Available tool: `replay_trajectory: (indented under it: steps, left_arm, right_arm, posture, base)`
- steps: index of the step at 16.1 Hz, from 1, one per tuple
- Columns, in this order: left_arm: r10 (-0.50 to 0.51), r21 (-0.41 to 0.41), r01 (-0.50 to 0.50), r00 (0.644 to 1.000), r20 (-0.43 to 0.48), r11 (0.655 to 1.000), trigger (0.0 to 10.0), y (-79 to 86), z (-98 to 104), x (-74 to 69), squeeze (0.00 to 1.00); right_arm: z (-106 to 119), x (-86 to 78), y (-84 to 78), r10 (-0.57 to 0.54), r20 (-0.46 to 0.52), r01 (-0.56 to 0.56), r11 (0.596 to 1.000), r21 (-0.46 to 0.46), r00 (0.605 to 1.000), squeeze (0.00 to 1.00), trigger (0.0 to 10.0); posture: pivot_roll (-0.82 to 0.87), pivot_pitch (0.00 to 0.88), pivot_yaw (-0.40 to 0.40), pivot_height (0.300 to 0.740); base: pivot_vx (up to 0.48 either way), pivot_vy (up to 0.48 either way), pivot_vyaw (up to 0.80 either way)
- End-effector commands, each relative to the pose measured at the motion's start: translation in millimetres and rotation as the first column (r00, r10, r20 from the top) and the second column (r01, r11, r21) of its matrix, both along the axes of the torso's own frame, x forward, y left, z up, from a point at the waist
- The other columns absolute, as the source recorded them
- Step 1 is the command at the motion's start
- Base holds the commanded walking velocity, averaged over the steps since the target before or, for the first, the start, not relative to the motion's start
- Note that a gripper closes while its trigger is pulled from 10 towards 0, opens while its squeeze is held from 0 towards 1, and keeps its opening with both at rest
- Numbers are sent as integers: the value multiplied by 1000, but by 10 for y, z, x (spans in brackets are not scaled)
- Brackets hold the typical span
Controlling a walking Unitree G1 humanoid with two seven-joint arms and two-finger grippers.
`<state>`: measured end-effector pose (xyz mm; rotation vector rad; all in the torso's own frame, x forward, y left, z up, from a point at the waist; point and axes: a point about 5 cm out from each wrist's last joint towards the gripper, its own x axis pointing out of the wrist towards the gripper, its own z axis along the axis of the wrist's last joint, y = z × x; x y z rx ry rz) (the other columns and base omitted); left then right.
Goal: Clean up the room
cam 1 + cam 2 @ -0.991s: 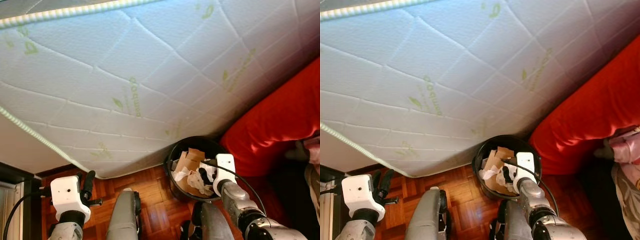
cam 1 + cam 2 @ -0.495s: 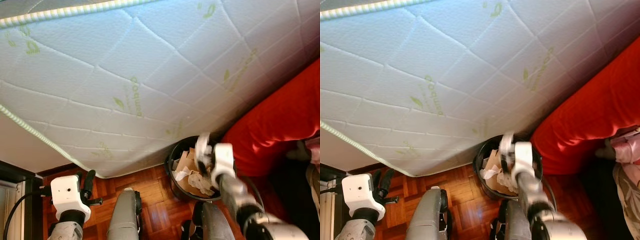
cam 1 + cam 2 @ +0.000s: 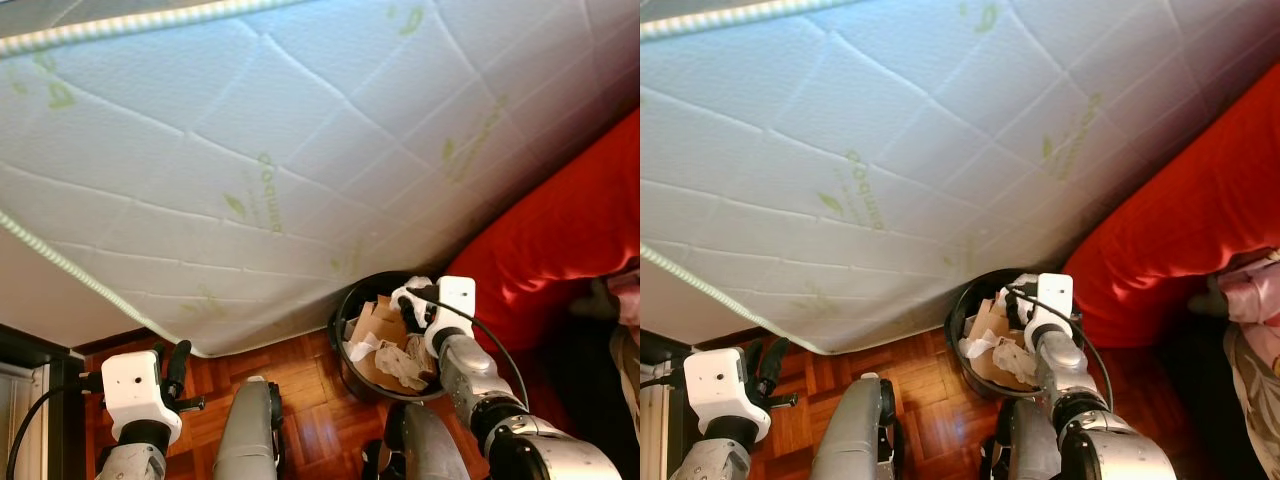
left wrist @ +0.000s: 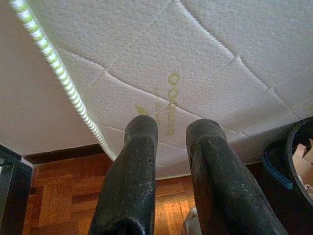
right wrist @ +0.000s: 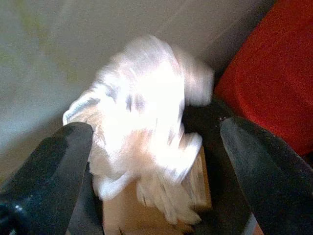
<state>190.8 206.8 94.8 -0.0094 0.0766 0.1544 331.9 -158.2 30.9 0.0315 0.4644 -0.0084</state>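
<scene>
A black trash bin [image 3: 343, 322] stands on the parquet floor against the mattress, holding cardboard pieces [image 3: 385, 318] and crumpled paper. My right gripper [image 3: 414, 304] hovers over the bin's far rim, fingers spread wide. A white crumpled wad [image 5: 142, 112] is blurred between those fingers in the right wrist view, and at the fingertips [image 3: 412, 289] in the left eye view. Whether it touches them I cannot tell. My left gripper [image 3: 177, 355] hangs low at the left, open with nothing in it; its fingers [image 4: 142, 147] point at the mattress edge.
A large white quilted mattress [image 3: 300, 150] leans across most of the view, just behind the bin. A red cushion or sofa [image 3: 560, 240] sits to the bin's right, with pink fabric [image 3: 628, 290] at the far right. Dark furniture [image 3: 30, 350] borders the left.
My right gripper has come up out of the bin to its far rim, and a white wad now shows at its fingertips. The left arm has not moved.
</scene>
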Motion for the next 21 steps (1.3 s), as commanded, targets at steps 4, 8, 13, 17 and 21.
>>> replay_trajectory:
  steps: [4, 8, 13, 17, 21]
  left_arm:
    - [3, -3, -3, 1000, -19, 1000, 10000, 4, -23, -51, 0]
    - [4, 1, -4, 1000, -18, 1000, 10000, 22, -16, -51, 0]
    - [4, -2, -4, 1000, -21, 1000, 10000, 8, -27, -57, 0]
    - [12, -1, -12, 999, -40, 1000, 10000, 47, -100, -57, 0]
    - [18, -3, -18, 998, -59, 1000, 10000, 66, -187, -34, 0]
  right_arm:
    - [-408, -359, -90, -41, -204, 28, 998, -64, 978, 1000, 10000]
    - [-161, -140, -48, -65, -47, 66, 998, 11, 997, 384, 10000]
    - [-217, -191, -158, -116, -93, 112, 993, -47, 989, 0, 10000]
    - [-335, -331, -195, -76, -85, 78, 997, 26, 993, 0, 10000]
    - [-462, -490, -344, -115, -130, 118, 993, 13, 985, 0, 10000]
  posture:
    - [282, 296, -28, 634]
    - [285, 296, -26, 634]
    - [285, 293, -30, 634]
    - [277, 275, -30, 649]
    - [267, 247, -33, 694]
  base:
    - [0, 0, 0]
    - [0, 0, 0]
    - [0, 0, 0]
    - [0, 0, 0]
    - [0, 0, 0]
